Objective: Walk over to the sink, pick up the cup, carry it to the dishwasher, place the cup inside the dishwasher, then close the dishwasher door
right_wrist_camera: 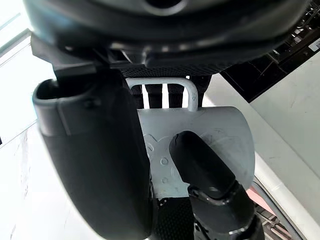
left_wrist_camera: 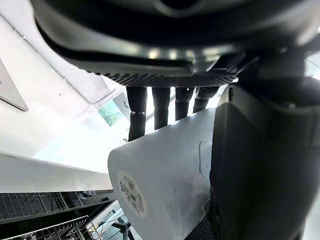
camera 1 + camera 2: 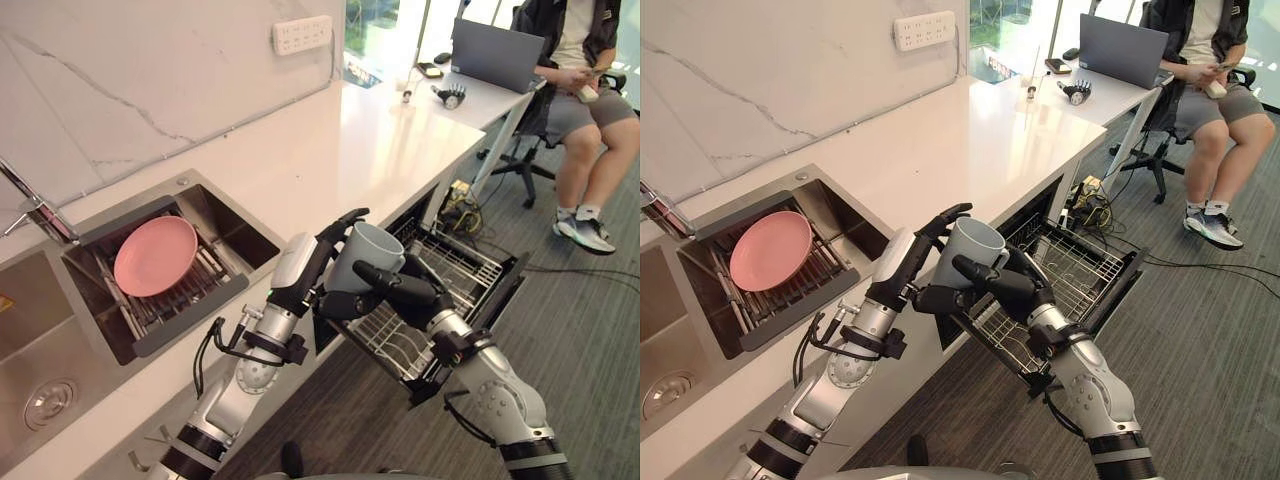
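One white counter (image 3: 380,140) is seen upper ctr; cup (image 3: 368,255) is gripped by left hand (image 3: 305,262) & right hand (image 3: 400,290) mid-frame, by pulled-out dishwasher rack (image 3: 462,265).

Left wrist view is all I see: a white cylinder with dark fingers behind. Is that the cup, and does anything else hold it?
Observer: Yes, it's the cup; the right robot hand grips its handle side too, opposite the left robot hand.
Operator: What's the wire grid underneath?
Observer: The dishwasher rack, pulled out from under the counter; the cup hangs above it.
Operator: Any other dishes?
Observer: A pink plate rests in the sink.
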Robot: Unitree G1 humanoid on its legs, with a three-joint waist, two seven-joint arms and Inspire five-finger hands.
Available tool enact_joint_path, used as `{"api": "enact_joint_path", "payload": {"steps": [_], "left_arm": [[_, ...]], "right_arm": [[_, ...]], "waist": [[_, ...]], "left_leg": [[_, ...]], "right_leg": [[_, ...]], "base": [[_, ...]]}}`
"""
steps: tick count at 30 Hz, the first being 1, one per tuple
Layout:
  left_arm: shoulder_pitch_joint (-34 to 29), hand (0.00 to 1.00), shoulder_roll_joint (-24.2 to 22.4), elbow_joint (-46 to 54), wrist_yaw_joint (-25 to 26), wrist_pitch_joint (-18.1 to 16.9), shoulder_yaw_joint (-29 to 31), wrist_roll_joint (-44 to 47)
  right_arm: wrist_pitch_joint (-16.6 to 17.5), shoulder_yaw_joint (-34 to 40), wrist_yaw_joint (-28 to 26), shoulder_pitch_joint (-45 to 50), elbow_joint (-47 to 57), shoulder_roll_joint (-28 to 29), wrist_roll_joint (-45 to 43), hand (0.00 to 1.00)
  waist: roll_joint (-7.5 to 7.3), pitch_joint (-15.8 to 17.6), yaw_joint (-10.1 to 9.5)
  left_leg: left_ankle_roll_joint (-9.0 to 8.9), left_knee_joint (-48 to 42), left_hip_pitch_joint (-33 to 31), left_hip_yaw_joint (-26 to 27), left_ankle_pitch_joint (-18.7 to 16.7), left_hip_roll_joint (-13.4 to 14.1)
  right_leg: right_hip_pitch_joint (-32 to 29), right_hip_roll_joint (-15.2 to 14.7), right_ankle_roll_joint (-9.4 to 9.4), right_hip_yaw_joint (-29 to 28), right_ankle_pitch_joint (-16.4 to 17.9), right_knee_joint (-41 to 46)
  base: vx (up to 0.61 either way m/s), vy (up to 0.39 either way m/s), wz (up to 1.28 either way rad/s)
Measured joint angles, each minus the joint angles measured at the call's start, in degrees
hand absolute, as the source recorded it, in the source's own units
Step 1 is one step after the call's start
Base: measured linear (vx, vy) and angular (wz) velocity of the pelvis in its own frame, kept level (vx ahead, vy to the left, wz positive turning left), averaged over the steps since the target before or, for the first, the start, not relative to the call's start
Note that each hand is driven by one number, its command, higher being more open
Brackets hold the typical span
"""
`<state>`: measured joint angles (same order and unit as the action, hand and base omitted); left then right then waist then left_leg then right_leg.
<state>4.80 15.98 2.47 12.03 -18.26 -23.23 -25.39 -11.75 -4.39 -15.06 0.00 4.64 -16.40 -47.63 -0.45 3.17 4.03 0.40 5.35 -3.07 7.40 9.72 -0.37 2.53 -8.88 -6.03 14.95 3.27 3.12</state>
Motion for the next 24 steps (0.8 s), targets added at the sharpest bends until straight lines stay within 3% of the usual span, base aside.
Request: {"api": "enact_joint_path", "payload": {"steps": [4, 10, 11, 19, 24], "left_arm": [[0.09, 0.00, -0.79, 1.44, 0.55, -0.18, -0.84, 1.87], [0.80, 0.00, -0.82, 1.68, 1.28, -0.40, -0.82, 2.48], [0.80, 1.00, -0.80, 1.70, 1.36, -0.54, -0.82, 2.93], [0.17, 1.00, -0.55, 1.11, 0.54, -0.91, -2.78, 5.66], [-0.90, 1.00, -1.05, -0.21, -0.47, -0.92, -4.78, 6.26]], "right_arm": [[4.14, -0.94, 1.27, -0.26, 0.01, 0.36, 0.00, 0.00], [7.14, -1.88, 1.78, -0.58, 0.02, 1.09, -0.33, 0.00], [7.79, -2.22, 1.99, -0.59, 0.02, 1.15, -0.36, 0.00], [13.57, -3.21, 9.08, -0.68, 0.59, 5.75, 0.35, 0.00], [14.95, -2.67, 13.76, -0.68, 0.59, 7.17, 4.15, 0.00]], "waist": [[0.01, 0.02, -0.05], [0.03, 0.04, -0.11], [0.03, 0.04, -0.12], [0.05, 0.05, -0.07], [0.08, 0.08, 0.03]], "left_leg": [[0.01, 0.00, -0.13, -0.31, 0.18, -0.02], [-0.03, 0.00, -0.21, -0.41, 0.28, 0.05], [-0.02, 0.00, -0.36, -0.43, 0.31, 0.05], [-0.02, 0.00, -0.56, -0.48, 0.32, 0.16], [-0.02, 0.00, -0.60, -0.33, 0.32, 0.21]], "right_leg": [[-0.01, 0.00, 0.00, 0.30, 0.00, 0.01], [-0.06, 0.05, 0.03, 0.34, 0.01, -0.02], [-0.18, 0.05, 0.02, 0.34, 0.01, -0.02], [-0.30, 0.09, 0.01, 0.17, -0.02, 0.04], [-0.48, 0.05, 0.00, -0.02, -0.02, 0.05]], "base": [[-0.01, 0.005, 0.04], [0.00, 0.000, 0.00], [0.00, 0.000, 0.00], [0.00, 0.000, 0.00], [0.00, 0.000, -0.01]]}}
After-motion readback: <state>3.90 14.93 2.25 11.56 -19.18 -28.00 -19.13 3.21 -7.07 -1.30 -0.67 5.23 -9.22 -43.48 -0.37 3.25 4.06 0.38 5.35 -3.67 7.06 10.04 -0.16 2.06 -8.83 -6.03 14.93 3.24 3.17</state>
